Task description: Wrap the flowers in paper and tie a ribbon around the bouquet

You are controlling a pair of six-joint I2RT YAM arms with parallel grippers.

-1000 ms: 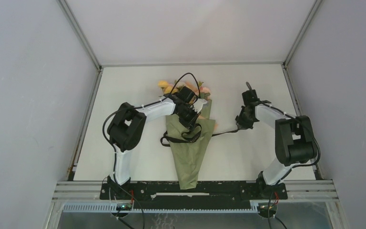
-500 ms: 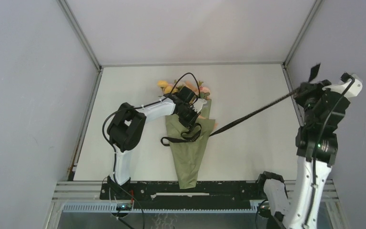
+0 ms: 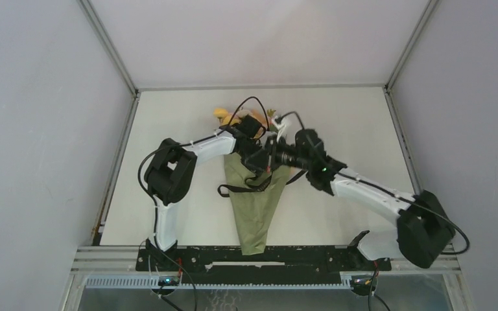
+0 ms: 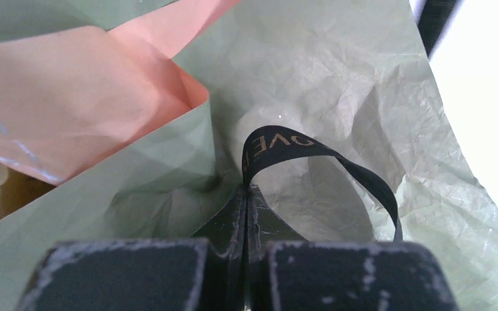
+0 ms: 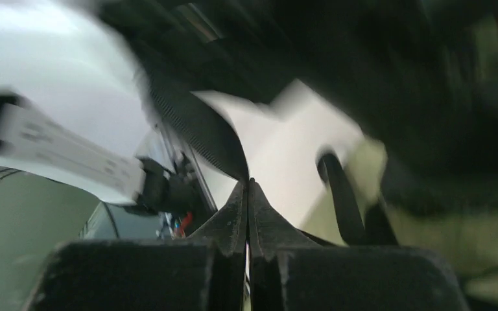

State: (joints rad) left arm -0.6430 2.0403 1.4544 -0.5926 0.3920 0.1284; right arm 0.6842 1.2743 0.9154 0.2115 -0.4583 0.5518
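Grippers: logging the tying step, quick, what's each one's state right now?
The left gripper: closed, pinching a loop of narrow flat black ribbon.
The right gripper: closed on the same ribbon.

The centre of the top view is crowded: the left gripper (image 3: pixel 258 161) and right gripper (image 3: pixel 271 157) meet over the bouquet (image 3: pixel 254 207), with ribbon (image 3: pixel 233 190) loops beside them. The right arm (image 3: pixel 369 194) bars the lower right diagonally. Bare table (image 3: pixel 356 116) lies open at upper right and along the left edge — the walls (image 3: pixel 39 129) close in just beyond.
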